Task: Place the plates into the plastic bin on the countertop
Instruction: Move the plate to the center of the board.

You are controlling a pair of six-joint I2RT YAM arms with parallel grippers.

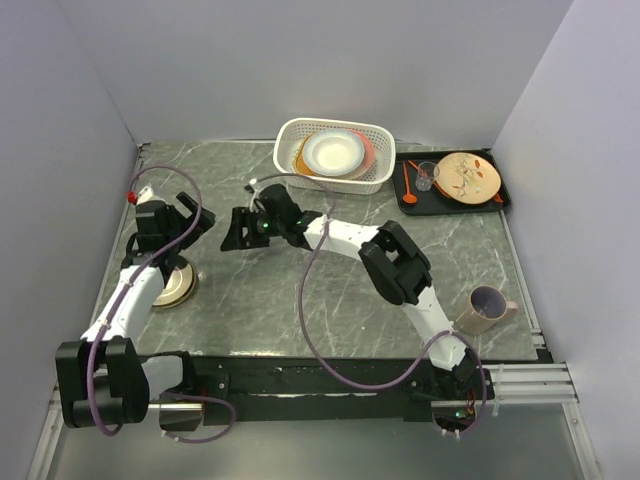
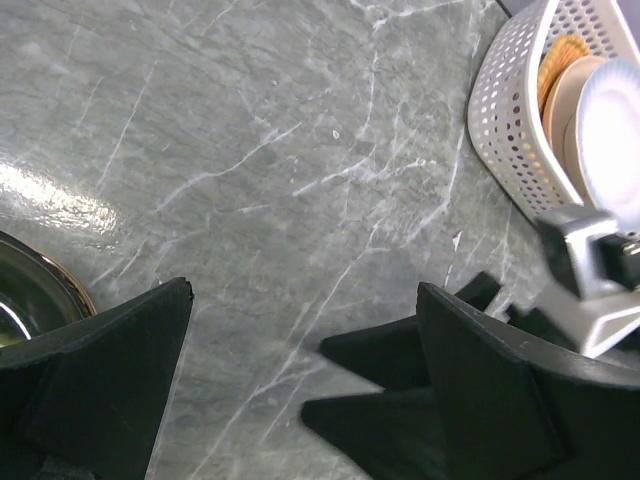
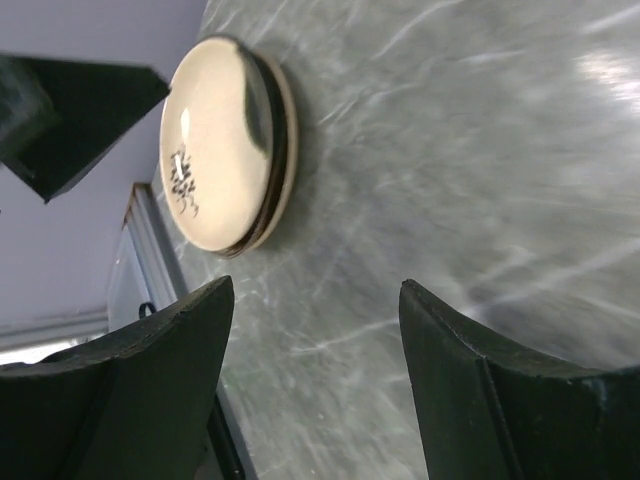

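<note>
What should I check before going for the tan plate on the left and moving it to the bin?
1. Left fingers open and empty: ok.
2. Right fingers open and empty: ok.
3. Tan plate flat on the countertop, not gripped: ok.
4. Left fingers lined up with the plate: not ok, only its rim shows at the left wrist view's edge.
5. Clearance between the arms: not ok, the right fingers sit close beside the left ones.
6. Room in the plastic bin above the white plate: cannot tell.
</note>
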